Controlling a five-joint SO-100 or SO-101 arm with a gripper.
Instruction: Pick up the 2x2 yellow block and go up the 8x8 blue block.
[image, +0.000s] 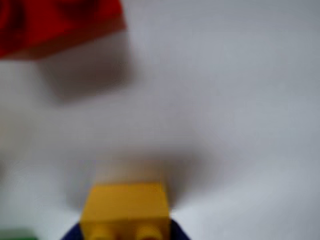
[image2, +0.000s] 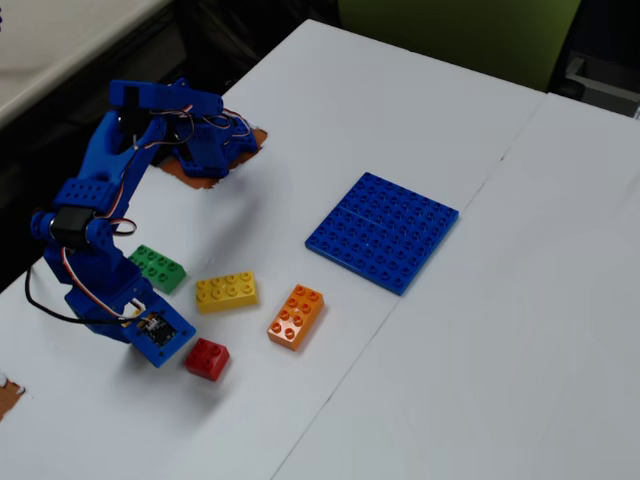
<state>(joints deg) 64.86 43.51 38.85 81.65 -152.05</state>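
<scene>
Between your gripper's (image: 127, 235) jaws the 2x2 yellow block (image: 126, 206) sits clamped, not yet lifted for transfer to the 8x8 blue block (image2: 383, 231).

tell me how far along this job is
Done: the pincer has reached the 2x2 yellow block, seen at the bottom of the wrist view. In hand: grasping it; whether the pincer has closed is unclear. Left: lifting it and carrying it to the 8x8 blue block, whose studs are bare.
</scene>
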